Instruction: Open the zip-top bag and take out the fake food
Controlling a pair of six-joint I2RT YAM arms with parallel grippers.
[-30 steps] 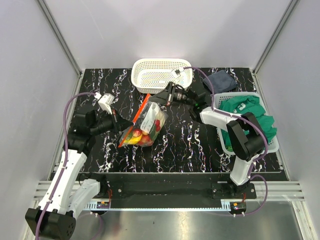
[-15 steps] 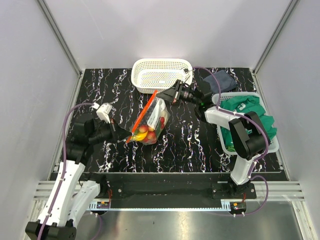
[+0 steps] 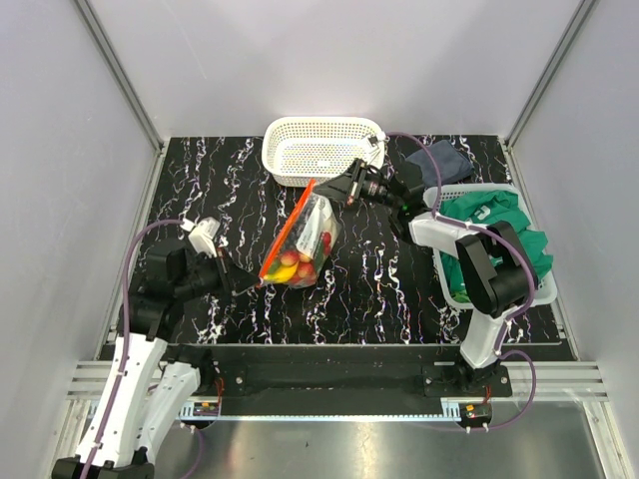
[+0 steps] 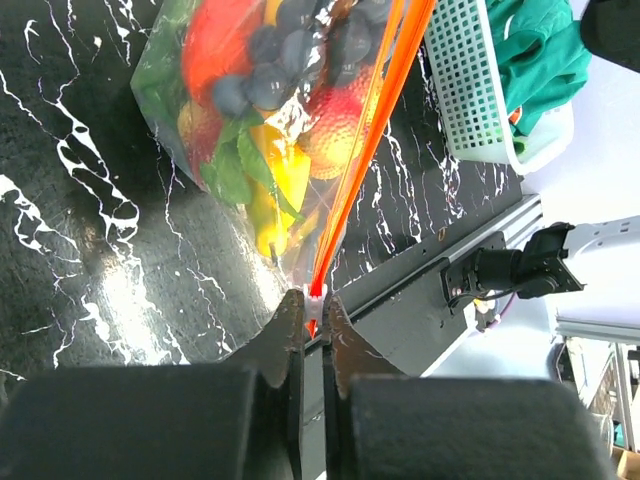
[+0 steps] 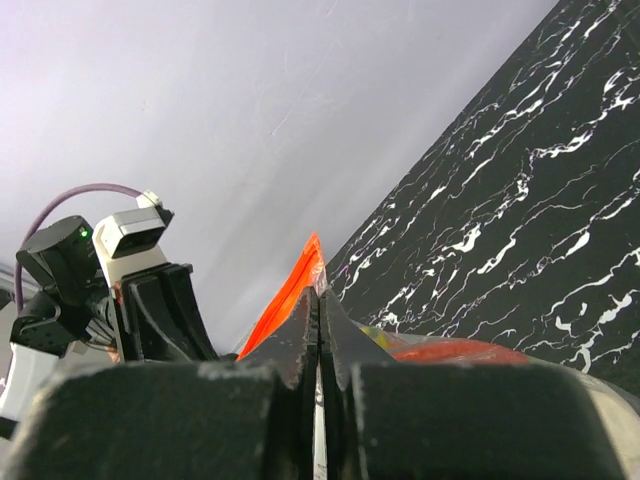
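The clear zip-top bag point(image 3: 305, 235) hangs stretched between both grippers over the black marble table point(image 3: 200, 190), with its orange zip strip point(image 3: 288, 232) running diagonally. Through the plastic I see fake food: dark grapes point(image 4: 265, 75), red strawberries point(image 4: 335, 130), green lettuce point(image 4: 235, 170) and a yellow banana point(image 4: 280, 180). My left gripper point(image 3: 248, 283) point(image 4: 313, 305) is shut on the small white-and-orange zip slider point(image 4: 314, 297) at the strip's near end. My right gripper point(image 3: 324, 193) point(image 5: 320, 295) is shut on the bag's far top corner, where the orange strip point(image 5: 290, 290) pokes out past its jaws.
A white lattice basket point(image 3: 321, 148) stands at the back centre, just behind the right gripper. A second white basket point(image 3: 454, 195) point(image 4: 470, 90) at the right holds green cloth point(image 3: 494, 225). A dark blue cloth point(image 3: 444, 160) lies behind it. Grey walls enclose the table.
My left gripper has drawn back toward the near left with the slider. The right gripper shifted right and back, so the bag now hangs tauter and steeper between them.
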